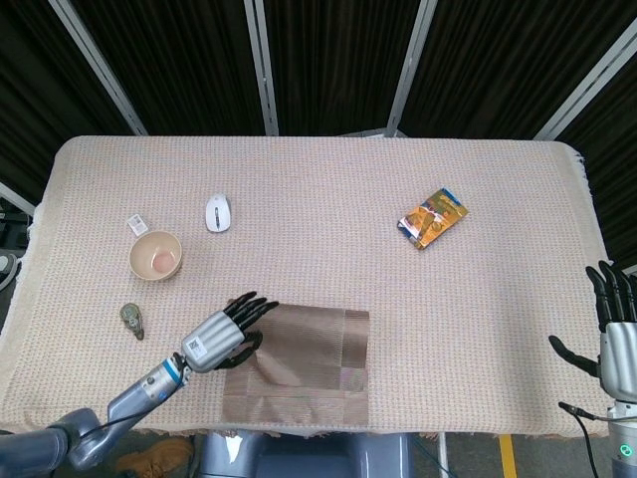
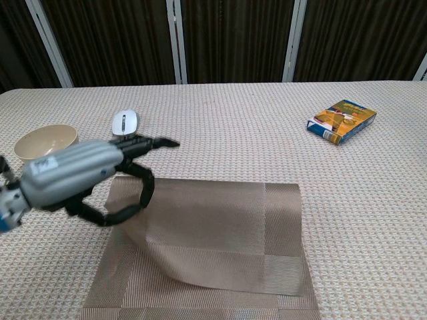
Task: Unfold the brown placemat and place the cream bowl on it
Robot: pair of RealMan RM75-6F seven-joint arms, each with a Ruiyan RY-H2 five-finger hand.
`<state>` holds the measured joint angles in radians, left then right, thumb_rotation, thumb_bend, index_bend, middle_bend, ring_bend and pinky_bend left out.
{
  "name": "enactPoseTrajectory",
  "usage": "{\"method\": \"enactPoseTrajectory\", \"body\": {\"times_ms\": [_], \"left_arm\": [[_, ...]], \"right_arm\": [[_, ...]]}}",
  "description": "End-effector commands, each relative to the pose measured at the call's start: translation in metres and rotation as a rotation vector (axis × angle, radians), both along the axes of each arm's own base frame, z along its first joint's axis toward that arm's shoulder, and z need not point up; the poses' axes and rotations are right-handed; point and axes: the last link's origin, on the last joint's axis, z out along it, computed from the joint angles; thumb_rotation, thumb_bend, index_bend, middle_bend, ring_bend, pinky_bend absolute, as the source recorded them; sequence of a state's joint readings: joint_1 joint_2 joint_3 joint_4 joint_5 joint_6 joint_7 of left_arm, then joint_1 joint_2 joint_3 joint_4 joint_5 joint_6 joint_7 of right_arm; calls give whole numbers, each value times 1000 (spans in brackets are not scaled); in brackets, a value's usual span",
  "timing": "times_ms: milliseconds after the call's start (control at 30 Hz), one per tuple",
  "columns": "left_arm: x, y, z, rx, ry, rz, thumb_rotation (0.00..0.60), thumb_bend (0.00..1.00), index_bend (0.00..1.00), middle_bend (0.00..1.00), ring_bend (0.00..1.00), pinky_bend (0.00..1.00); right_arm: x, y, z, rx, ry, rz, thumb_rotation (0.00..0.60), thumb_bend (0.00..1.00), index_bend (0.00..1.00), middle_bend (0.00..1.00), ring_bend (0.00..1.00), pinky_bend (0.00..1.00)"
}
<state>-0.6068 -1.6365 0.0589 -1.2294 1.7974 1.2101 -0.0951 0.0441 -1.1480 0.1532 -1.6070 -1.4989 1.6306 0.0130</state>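
Observation:
The brown placemat (image 1: pixel 318 358) lies near the table's front edge, its folded upper layer raised along the left side and curving up off the lower layer (image 2: pixel 227 227). My left hand (image 1: pixel 227 332) holds that raised left edge, thumb curled under it and fingers stretched over it (image 2: pixel 87 175). The cream bowl (image 1: pixel 155 255) stands upright to the left, beyond the mat (image 2: pixel 45 143). My right hand (image 1: pixel 615 334) hangs past the table's right edge, fingers spread and holding nothing; the chest view does not show it.
A white mouse (image 1: pixel 218 213) lies to the right of the bowl (image 2: pixel 125 121) and a little further back. An orange snack box (image 1: pixel 432 217) sits at the right middle (image 2: pixel 341 121). A small dark object (image 1: pixel 131 319) and a white tag (image 1: pixel 137 224) lie near the bowl.

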Motion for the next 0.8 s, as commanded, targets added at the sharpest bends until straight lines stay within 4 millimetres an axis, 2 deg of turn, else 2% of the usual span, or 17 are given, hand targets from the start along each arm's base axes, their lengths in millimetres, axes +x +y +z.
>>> {"method": "enactPoseTrajectory", "body": {"times_ms": [33,233,367,567,667,800], "left_arm": [[43,55,11,73,-4,79,600,494,682,0,0,0],[73,110,19,153,-4,176,600,494,687,0,0,0],[78,138,21,191,-11,253,600,494,689,0,0,0],[64,162,21,231,28,344,600,506,695,0,0,0],[42,171,25,263,58,401,600,506,698,0,0,0],[20,171,32,286,77,435,600,505,699,0,0,0]], "right_arm": [[-1,-1,1,-5,2,-10,600,0,0,0,0,0],[-3,-5,2,-17,3,-29,600,0,0,0,0,0],[-6,-7,1,-17,9,-45,600,0,0,0,0,0],[-8,-10,1,-23,17,-60,600,0,0,0,0,0],[-9,-11,0,-22,18,-63,600,0,0,0,0,0],[-9,-11,0,-18,15,-64,600,0,0,0,0,0]]}}
